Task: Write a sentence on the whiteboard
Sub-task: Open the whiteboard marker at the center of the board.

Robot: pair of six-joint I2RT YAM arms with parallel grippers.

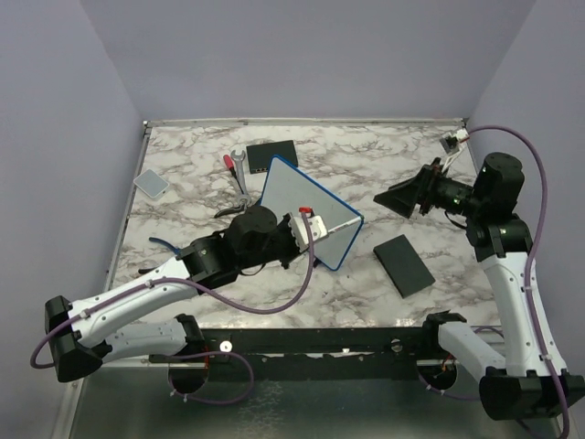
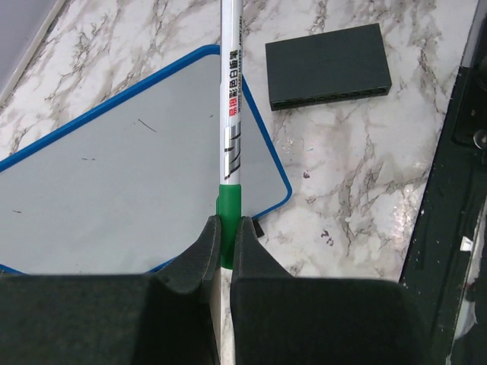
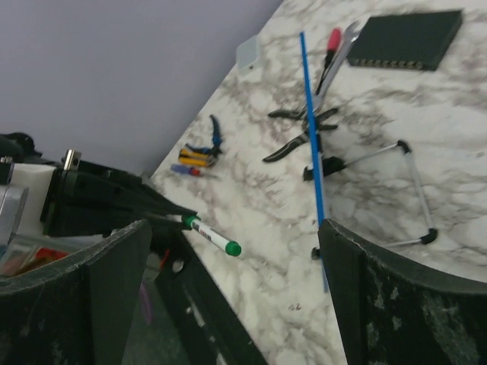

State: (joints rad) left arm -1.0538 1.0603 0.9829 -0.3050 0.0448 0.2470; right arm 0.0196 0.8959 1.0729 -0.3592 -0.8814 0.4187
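Observation:
The whiteboard [image 1: 297,197] with its blue rim stands tilted at mid-table. In the left wrist view its face [image 2: 114,182] shows only faint dark specks and no green sentence. My left gripper [image 1: 311,233] is in front of the board's face, shut [image 2: 228,224] on a white marker [image 2: 231,114] with a green band. My right gripper [image 1: 404,197] is open and empty, to the right of the board and above the table. In the right wrist view [image 3: 234,225] the board is an edge-on blue line [image 3: 310,129], and the marker [image 3: 213,236] ends in green.
A flat black box with ports lies near right of the board. A black box with ports [image 1: 271,155] lies behind it. Pliers, a wrench and a red-handled screwdriver [image 1: 230,165] lie at back left. A small grey square [image 1: 151,183] lies far left. A wire stand [image 3: 415,190] props the board.

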